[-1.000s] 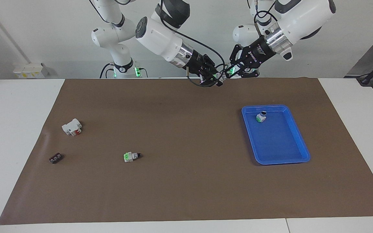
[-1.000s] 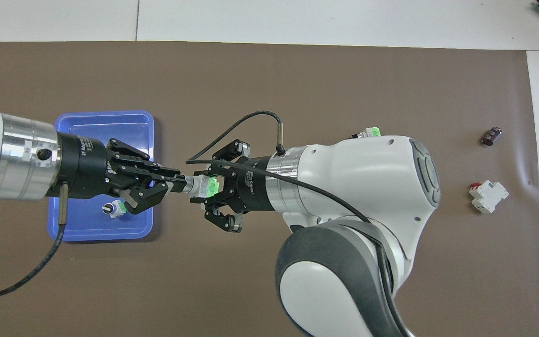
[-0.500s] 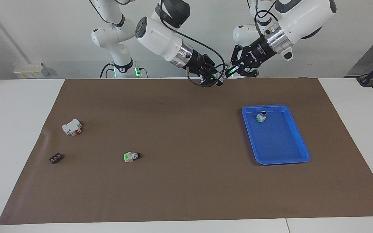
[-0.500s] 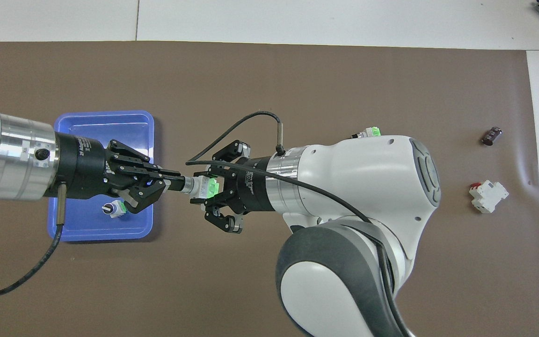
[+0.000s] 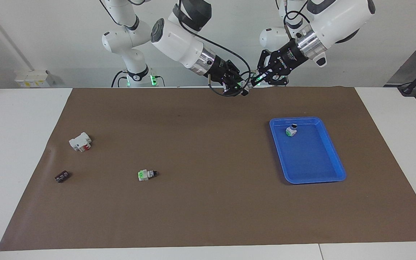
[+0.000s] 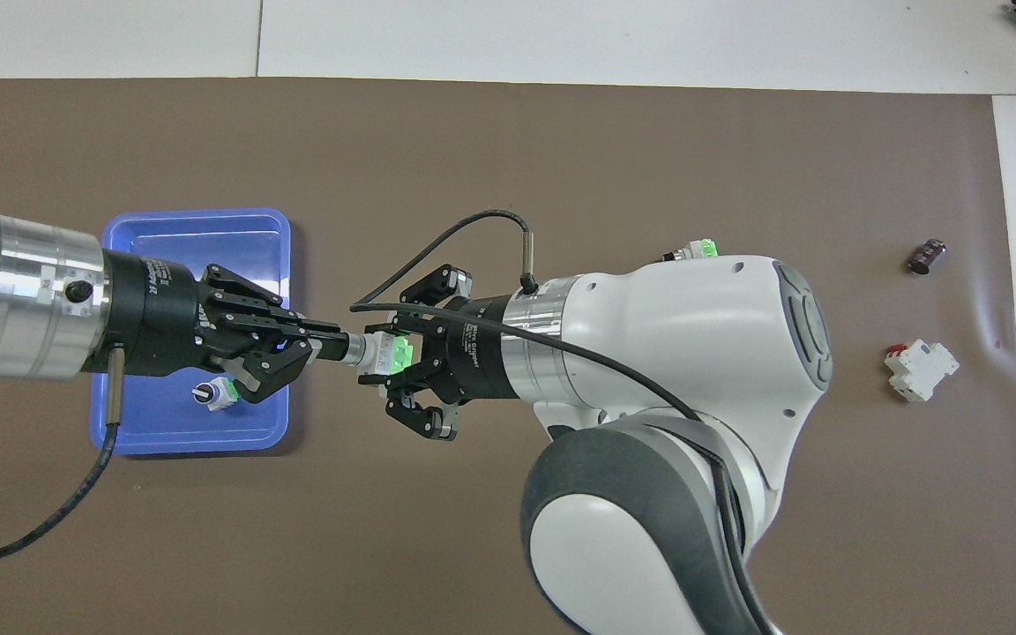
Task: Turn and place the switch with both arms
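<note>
Up in the air, the switch [image 6: 382, 352] spans between both grippers. The right gripper [image 6: 404, 354] clamps its green body, and the left gripper [image 6: 338, 345] is closed on its black knob.

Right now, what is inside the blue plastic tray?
One green and white switch with a black knob lies inside the blue plastic tray. In the overhead view, the left gripper covers part of the tray.

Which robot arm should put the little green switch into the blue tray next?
Probably the left: its gripper is shut on the switch knob and hangs beside the blue tray.
</note>
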`<state>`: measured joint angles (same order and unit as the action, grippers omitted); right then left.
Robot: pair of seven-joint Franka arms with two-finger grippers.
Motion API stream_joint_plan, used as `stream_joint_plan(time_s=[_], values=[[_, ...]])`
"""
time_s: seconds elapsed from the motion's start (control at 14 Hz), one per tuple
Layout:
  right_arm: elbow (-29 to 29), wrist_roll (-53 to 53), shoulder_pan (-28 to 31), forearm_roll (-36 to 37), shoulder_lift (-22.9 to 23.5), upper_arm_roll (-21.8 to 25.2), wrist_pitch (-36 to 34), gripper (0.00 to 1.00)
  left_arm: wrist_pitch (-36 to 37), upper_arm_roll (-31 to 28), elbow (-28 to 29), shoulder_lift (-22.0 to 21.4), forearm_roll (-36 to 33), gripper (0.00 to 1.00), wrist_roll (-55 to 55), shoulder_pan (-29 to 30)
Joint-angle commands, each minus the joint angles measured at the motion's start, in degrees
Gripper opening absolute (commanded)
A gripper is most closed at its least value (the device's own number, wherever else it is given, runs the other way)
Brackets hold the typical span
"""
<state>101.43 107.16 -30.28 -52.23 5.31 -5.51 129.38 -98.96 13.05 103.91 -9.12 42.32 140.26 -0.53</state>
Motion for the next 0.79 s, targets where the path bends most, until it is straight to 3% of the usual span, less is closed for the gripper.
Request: stream_joint_plan(time_s=[0.0,0.71], values=[[-0.01,0.33,0.83,-1.03,-0.74,-0.38,-1.41,0.00,0.52,-0.21,1.03,-1.43,0.74,0.00,-3.31,-0.17],[0.08,0.33,0.92,-0.94,-0.83,-0.29,-1.94,0.00,4.47,-0.13,1.29,-2.31,1.27,0.00,-23.60,-0.26]])
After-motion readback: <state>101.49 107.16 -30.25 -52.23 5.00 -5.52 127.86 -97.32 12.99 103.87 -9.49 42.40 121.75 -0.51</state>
